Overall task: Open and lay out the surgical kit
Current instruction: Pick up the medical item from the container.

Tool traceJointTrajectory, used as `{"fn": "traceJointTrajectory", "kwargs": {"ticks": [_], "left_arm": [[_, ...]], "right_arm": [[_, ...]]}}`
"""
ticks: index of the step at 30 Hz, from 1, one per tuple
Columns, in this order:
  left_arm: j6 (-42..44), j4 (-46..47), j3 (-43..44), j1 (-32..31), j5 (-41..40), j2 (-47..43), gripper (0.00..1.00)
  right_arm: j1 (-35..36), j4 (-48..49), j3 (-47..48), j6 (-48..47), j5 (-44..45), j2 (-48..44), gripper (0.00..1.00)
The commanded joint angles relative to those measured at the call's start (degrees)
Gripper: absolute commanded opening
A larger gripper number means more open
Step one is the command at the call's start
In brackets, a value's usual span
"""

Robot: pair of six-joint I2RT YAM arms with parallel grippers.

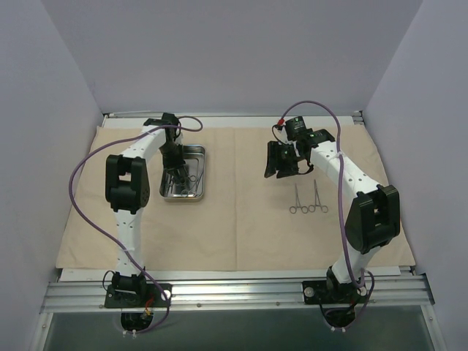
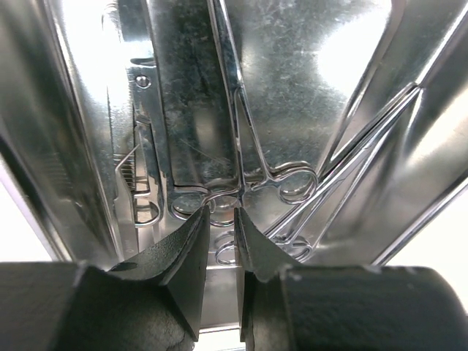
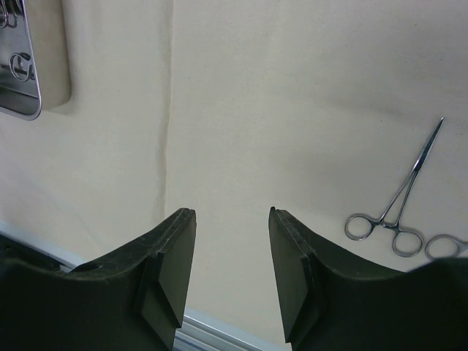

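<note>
The beige cloth wrap [image 1: 241, 234] lies spread flat over the table, with the steel tray [image 1: 197, 150] on its left half. Two laid-out forceps [image 1: 296, 199] rest side by side on the right half, rings toward the arm bases. The remaining forceps [image 2: 281, 179] lie inside the tray with their ring handles overlapping. The left gripper [image 2: 221, 219] reaches down into the tray, its fingers drawn narrow with the tips either side of a ring handle; whether they pinch it cannot be told. The right gripper [image 3: 230, 216] hangs over bare cloth, fingers wide and holding nothing. The forceps look light, stiff and slick, likely to skate on polished steel and to drag a tangled neighbour along. The ring end, just where the shanks meet the loops, seems the surest hold
</note>
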Motion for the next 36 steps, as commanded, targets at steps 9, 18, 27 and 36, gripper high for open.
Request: {"fn": "traceJointTrajectory", "kwargs": {"ticks": [9,18,27,36], "left_arm": [[0.53,0.71,0.42,0.7,-1.3,-1.94,0.29],[0.79,1.68,-2.3,0.61,-1.21,-1.41,0.28],[1.23,1.94,-1.87,0.7,-1.56,-1.05,0.12],[1.32,-0.07,3.58,0.7,-3.14,-5.0,0.02]], "right_arm": [[-0.37,-0.06,-0.68,0.21,-0.95,-0.35,0.45],[-0.37,0.12,-1.11,0.65,-0.86,-0.53,0.45],[-0.28,0.12,-0.85,1.09,-0.69,-0.7,0.45],[0.42,-0.23,0.9,1.26,-0.16,-0.18,0.45]]}}
